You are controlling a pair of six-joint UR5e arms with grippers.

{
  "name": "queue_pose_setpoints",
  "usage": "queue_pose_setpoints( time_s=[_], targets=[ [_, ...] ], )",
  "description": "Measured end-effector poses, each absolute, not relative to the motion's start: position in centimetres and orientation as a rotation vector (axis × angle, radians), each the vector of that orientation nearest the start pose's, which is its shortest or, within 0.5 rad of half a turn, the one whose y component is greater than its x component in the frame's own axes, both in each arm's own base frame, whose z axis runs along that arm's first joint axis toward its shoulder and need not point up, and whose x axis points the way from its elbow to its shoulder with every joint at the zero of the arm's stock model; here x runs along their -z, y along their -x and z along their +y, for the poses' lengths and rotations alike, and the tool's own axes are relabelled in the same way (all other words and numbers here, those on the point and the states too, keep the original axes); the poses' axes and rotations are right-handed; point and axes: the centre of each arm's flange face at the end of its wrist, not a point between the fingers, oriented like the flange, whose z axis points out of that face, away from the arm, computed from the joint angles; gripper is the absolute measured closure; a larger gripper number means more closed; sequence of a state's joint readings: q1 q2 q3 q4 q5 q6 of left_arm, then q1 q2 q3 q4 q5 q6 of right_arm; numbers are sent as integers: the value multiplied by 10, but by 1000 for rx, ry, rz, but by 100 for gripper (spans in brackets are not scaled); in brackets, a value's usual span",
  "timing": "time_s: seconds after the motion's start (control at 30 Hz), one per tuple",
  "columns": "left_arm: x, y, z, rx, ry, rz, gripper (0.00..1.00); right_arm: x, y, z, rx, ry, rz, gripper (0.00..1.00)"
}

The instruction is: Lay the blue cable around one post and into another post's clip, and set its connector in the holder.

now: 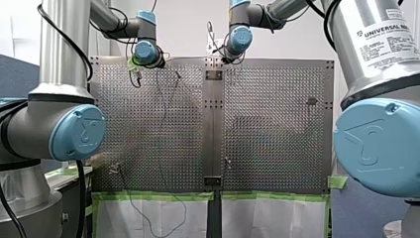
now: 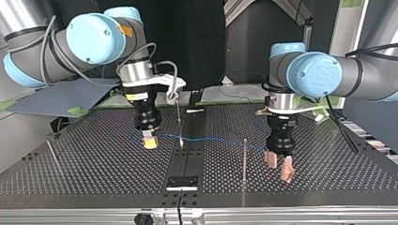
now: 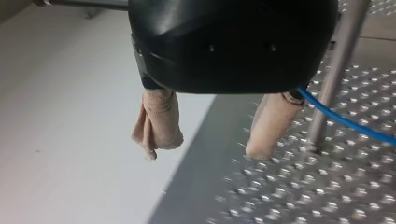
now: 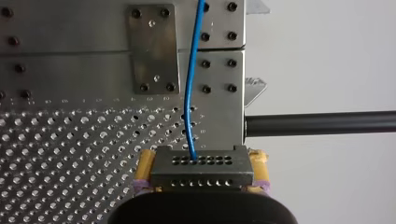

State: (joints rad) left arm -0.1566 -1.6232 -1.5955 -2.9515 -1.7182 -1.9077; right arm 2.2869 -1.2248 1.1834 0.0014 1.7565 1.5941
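Observation:
In the top view my right gripper [image 2: 150, 143] hangs low over the perforated table [image 2: 94, 164], left of centre. Its yellow pads [image 4: 145, 164] are shut on a grey connector block [image 4: 201, 173]. The blue cable [image 4: 189, 93] runs out of the block and away over the plate. It stretches [image 2: 211, 139] past a thin post [image 2: 179, 125] toward my left gripper [image 2: 279, 171], which stands open at the right with nothing between its beige fingers [image 3: 159, 123]. In the left wrist view the cable [image 3: 345, 122] passes a post [image 3: 336, 79] beside that gripper [image 3: 205, 151].
Another upright post [image 2: 244, 159] stands near the table's front, left of my left gripper, and one [image 2: 51, 150] leans at the far left. A dark centre strip [image 2: 187, 154] carries a small plate [image 2: 182, 183]. A black bar [image 4: 322, 122] runs beyond the table edge.

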Motion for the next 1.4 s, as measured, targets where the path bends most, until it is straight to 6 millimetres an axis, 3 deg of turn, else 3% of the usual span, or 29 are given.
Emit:
queue_pose_setpoints(
  time_s=[0.23,0.47,0.7,0.93,1.4],
  targets=[
    [-445,-510,-196,307,224,1526,0,-506,-501,-423,-1661,-1491,-906,100],
    [-437,-521,-190,330,200,1541,0,-523,-500,-441,-1680,-1443,-894,100],
    [-429,-540,-184,314,173,1573,0,-518,-503,-452,-1676,-1441,-890,100],
    [-438,-552,-181,346,201,1527,0,-511,-507,-457,-1686,-1448,-878,100],
    [-439,-552,-186,357,210,1518,0,-468,-501,-493,-1603,-1467,-938,100]
  ],
)
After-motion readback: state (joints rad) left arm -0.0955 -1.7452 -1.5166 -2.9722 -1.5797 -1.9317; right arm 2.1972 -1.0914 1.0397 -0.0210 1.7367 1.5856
